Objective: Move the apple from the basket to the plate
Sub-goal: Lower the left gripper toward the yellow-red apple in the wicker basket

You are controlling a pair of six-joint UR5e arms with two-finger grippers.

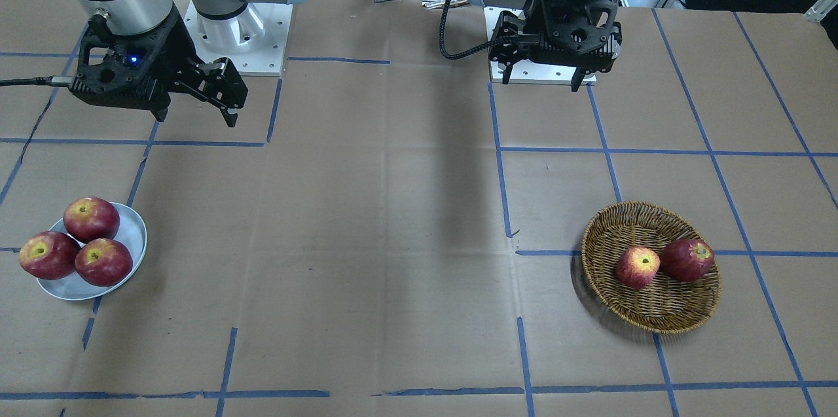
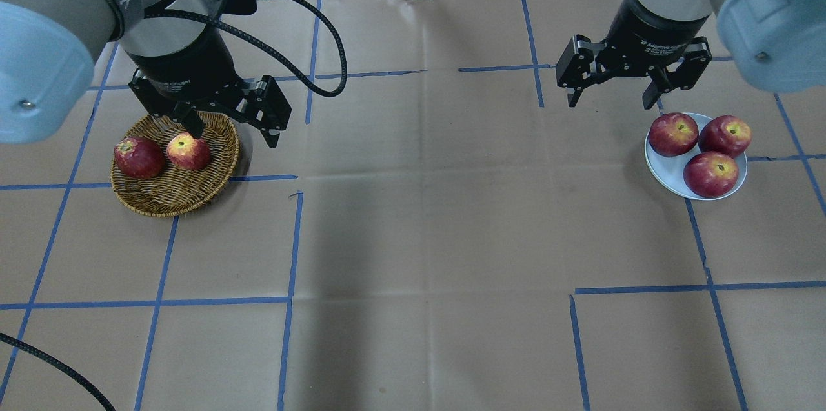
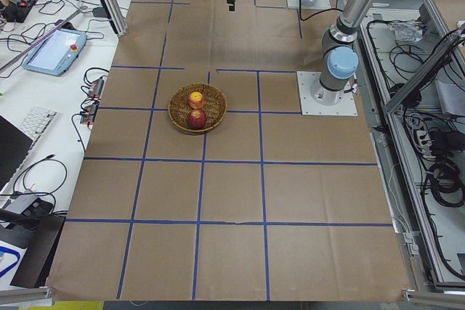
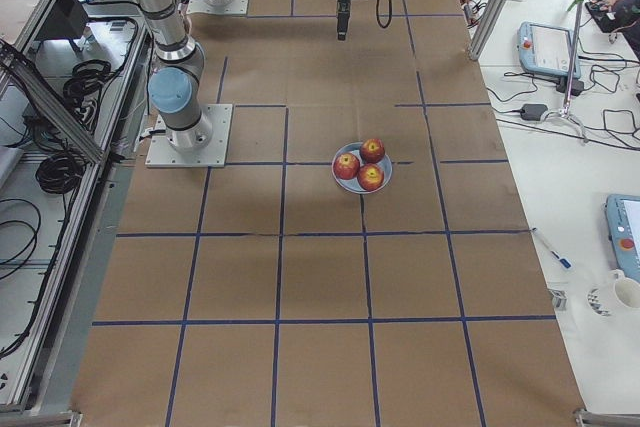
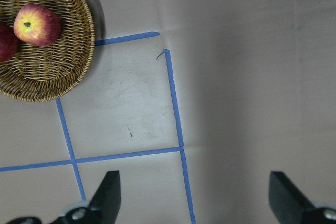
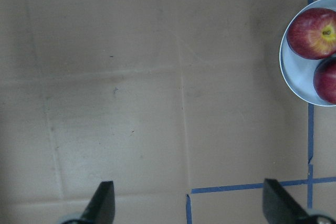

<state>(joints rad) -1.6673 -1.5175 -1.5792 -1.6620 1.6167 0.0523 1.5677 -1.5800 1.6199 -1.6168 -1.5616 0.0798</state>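
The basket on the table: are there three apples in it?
No, the basket holds only two: the paler apple and a dark red apple beside it.

The right gripper (image 6: pixel 189 195) hangs over brown worktop (image 6: pixel 131 93), its two dark fingers (image 6: pixel 103 203) poking in at 7 and 5 o'clock, spread wide with nothing between them. At 3 o'clock the edge cuts off a pale plate (image 6: pixel 292 72). It carries a red apple (image 6: pixel 314 33) with a yellow stem dip and, just beside it, a darker apple (image 6: pixel 326 81). Blue tape (image 6: pixel 247 186) runs toward 4 o'clock.
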